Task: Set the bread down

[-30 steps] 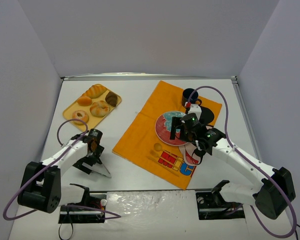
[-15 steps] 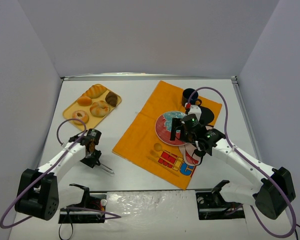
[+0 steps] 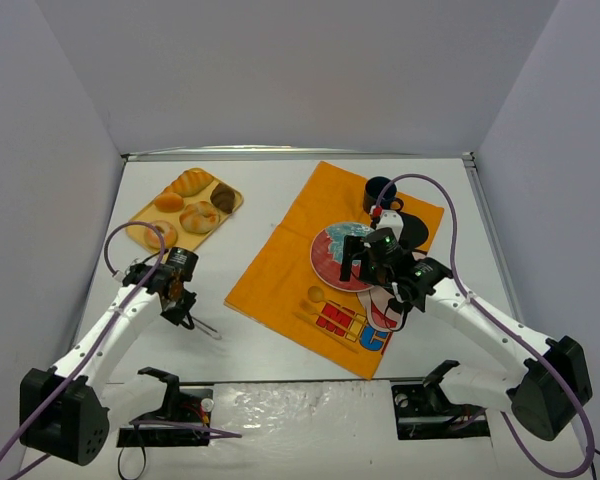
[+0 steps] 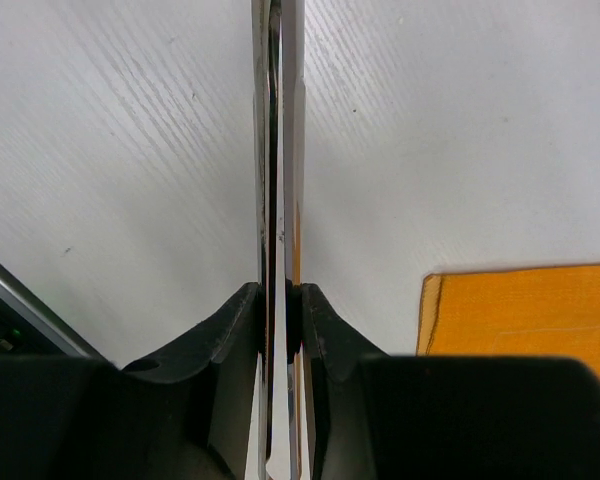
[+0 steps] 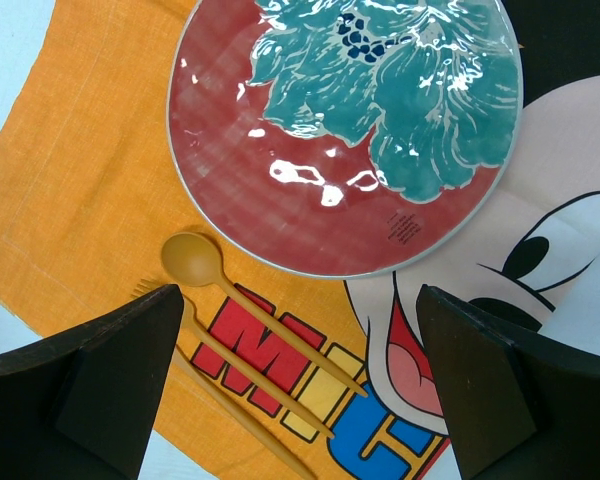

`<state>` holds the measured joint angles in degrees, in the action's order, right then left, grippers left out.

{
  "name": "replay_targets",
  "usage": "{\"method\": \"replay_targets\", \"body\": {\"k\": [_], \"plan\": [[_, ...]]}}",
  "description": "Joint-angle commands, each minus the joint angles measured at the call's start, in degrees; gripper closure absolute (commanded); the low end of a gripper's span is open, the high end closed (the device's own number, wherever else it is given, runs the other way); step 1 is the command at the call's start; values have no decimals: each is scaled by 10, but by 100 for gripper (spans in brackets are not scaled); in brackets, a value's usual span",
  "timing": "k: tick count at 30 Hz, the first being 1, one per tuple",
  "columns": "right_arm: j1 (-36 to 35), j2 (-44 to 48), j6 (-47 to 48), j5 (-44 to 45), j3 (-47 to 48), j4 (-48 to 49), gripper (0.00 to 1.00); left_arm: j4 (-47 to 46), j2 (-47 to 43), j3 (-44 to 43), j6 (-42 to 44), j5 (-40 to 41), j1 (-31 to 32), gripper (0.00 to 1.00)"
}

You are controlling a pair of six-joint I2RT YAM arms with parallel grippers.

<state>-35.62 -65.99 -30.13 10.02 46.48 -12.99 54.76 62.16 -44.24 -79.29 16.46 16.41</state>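
Several bread pieces (image 3: 198, 216) lie on a yellow tray (image 3: 142, 217) at the back left. My left gripper (image 3: 184, 312) (image 4: 280, 300) hangs near the table's left front, shut on metal tongs (image 3: 208, 328) (image 4: 277, 150). The tongs' two blades are pressed together and point away over the white table. My right gripper (image 3: 360, 258) (image 5: 300, 380) stands open above the near rim of a red and teal plate (image 3: 340, 252) (image 5: 345, 130), with nothing between its fingers.
The plate lies on an orange cartoon cloth (image 3: 280, 270) (image 5: 70, 210) (image 4: 520, 310). A mustard spoon (image 5: 192, 262) and other matching utensils lie on the cloth just before the plate. A dark blue cup (image 3: 380, 192) stands behind the plate.
My left gripper has shut on the tongs, squeezing their spread blades together, and has moved back and left with them. The right arm has stayed put.
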Motion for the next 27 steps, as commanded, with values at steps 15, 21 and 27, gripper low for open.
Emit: {"method": "replay_targets", "body": {"k": [15, 21, 27], "plan": [[3, 18, -7, 8, 12, 11, 0, 147, -25, -182, 115, 112, 2, 65], [2, 19, -7, 9, 12, 10, 0, 144, -15, -199, 132, 115, 2, 53], [2, 19, -6, 13, 12, 7, 0, 139, 12, -230, 151, 122, 2, 51]]}}
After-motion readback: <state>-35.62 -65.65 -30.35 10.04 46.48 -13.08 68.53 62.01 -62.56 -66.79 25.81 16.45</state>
